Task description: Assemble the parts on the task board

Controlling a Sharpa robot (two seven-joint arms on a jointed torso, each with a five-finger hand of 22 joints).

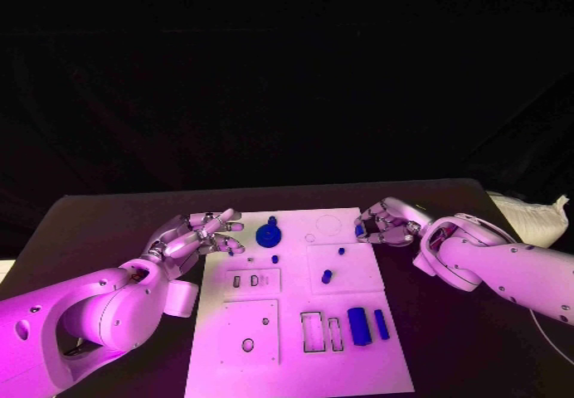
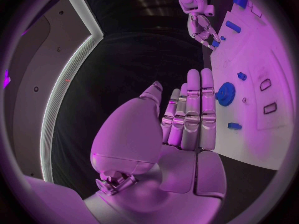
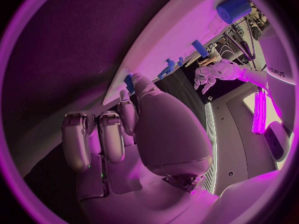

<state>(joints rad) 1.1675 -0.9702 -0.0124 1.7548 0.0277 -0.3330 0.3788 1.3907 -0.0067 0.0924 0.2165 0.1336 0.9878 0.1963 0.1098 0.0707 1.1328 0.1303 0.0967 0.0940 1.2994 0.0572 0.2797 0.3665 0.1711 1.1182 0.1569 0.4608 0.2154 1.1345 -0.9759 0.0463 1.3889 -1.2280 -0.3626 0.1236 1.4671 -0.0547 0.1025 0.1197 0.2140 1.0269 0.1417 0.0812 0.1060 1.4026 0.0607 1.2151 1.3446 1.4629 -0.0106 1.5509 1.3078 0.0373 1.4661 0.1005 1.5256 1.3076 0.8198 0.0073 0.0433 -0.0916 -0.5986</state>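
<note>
The white task board [image 1: 299,365] lies in the middle of the black table. A blue gear [image 1: 269,235] stands near its far left corner. My left hand [image 1: 197,236] hovers at the board's left edge beside the gear [image 2: 225,93], fingers [image 2: 193,109] stretched out straight and holding nothing. My right hand [image 1: 389,224] is at the board's far right edge, fingers curled, pinching a small blue part [image 1: 359,230] [image 3: 129,81] at its fingertips. Two small blue pegs [image 1: 327,276] stand mid-board. A blue cylinder [image 1: 357,321] and a blue bar [image 1: 381,324] lie at the near right.
Empty rectangular slots [image 1: 313,332] sit beside the cylinder, and a raised plate with a hole [image 1: 249,330] is at the near left. A pale bag [image 1: 527,217] lies at the table's far right edge. Bare table [image 1: 108,224] stretches left of the board.
</note>
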